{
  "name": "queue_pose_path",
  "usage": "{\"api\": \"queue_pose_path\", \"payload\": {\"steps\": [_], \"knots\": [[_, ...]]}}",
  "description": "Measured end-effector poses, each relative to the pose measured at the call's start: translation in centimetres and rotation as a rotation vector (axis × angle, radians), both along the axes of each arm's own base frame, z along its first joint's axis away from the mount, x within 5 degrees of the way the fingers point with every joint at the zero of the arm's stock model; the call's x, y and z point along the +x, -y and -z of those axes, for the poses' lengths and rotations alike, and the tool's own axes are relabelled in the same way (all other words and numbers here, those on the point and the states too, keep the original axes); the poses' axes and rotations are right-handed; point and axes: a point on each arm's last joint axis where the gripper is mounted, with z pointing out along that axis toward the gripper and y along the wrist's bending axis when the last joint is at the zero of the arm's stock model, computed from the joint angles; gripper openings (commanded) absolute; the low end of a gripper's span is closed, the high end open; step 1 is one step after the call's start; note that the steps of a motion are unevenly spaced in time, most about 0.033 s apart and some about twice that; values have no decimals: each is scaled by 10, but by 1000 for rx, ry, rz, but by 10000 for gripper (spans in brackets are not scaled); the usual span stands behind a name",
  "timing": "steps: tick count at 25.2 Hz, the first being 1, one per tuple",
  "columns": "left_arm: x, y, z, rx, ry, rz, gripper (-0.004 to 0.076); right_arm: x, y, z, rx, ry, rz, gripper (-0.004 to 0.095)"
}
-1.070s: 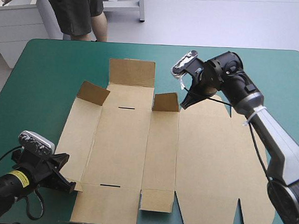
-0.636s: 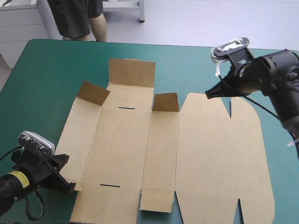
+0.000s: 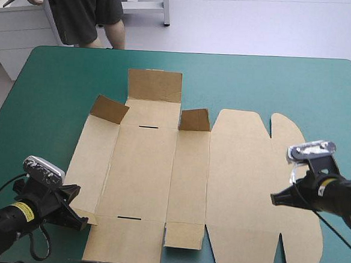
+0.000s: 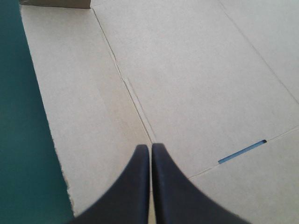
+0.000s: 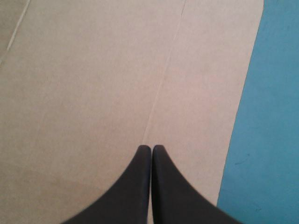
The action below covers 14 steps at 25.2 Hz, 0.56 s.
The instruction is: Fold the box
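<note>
**Brown box on the worktop, both grippers at its margins.** The brown box [image 3: 142, 177], a cut sheet of board, lies spread flat on the teal-green worktop [image 3: 59, 69], covering its middle and near part. Only three short end flaps [image 3: 154, 85] along its far edge stand raised.

The left gripper [image 4: 150, 147], two black fin-shaped fingers pressed together into one point, sits at the sheet's near left corner. It is over the crease between the left side panel and the base panel. The right gripper [image 5: 152, 148], fingers likewise together, hangs over the rounded lid panel near its right edge. Whether either tip touches the board cannot be told.

Likely hazards:
- With fingers together, neither gripper can pinch an edge.
- A push meant to raise a wall may instead slide the loose sheet across the cover, skew it, or knock the standing flaps flat.
- A tip pressing off the crease may dent the panel.
</note>
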Motion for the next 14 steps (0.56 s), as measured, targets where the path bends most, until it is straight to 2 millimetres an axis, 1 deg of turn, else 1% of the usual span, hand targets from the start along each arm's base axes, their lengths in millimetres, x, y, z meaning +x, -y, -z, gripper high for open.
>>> {"api": "queue_pose_path", "payload": {"steps": [1,3,5,7,10,14], "knots": [[0,0,0,0,0,0,-8,-13,3,8,10,3,2,-13],[0,0,0,-1,-1,0,-8,-34,7,19,37,19,3,-13],[0,0,1,2,-7,0,-8,-51,11,21,57,58,5,-13],[-1,0,-1,5,-21,2,-8,-61,13,21,64,81,7,-14],[2,1,-7,21,-71,1,-8,-74,17,18,76,117,8,-14],[19,9,-28,40,-150,4,-8,-88,20,16,86,153,9,-13]]}}
